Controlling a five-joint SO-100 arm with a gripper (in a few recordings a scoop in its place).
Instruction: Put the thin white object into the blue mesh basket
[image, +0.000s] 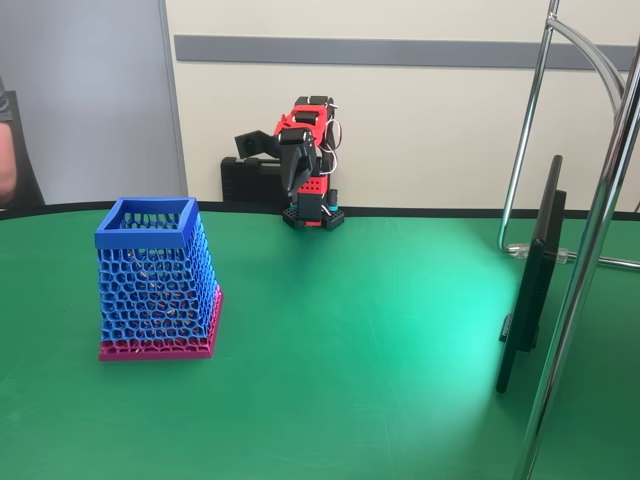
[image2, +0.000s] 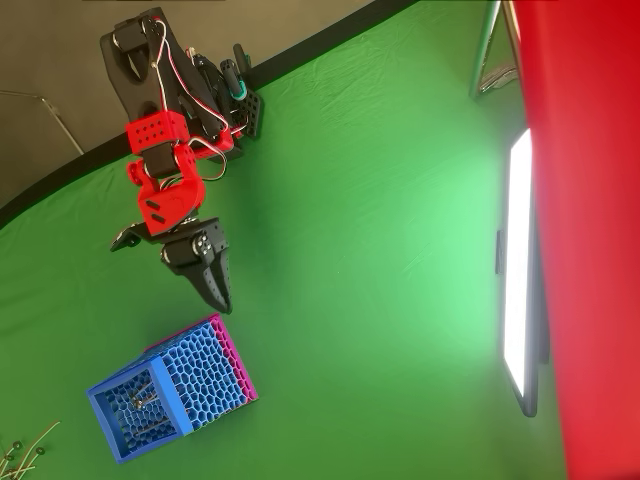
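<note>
The blue mesh basket (image: 157, 280) stands upright on the green table (image: 360, 340), on its pink base. In the overhead view, thin pale strips (image2: 143, 398) lie inside the basket (image2: 170, 390), and more thin white strips (image2: 22, 450) lie on the table near its rim, at the picture's lower left corner. The red and black arm (image2: 165, 180) is folded behind the basket. Its claw (image2: 215, 285) points toward the basket, apart from it, with the fingers pressed together and holding nothing.
</note>
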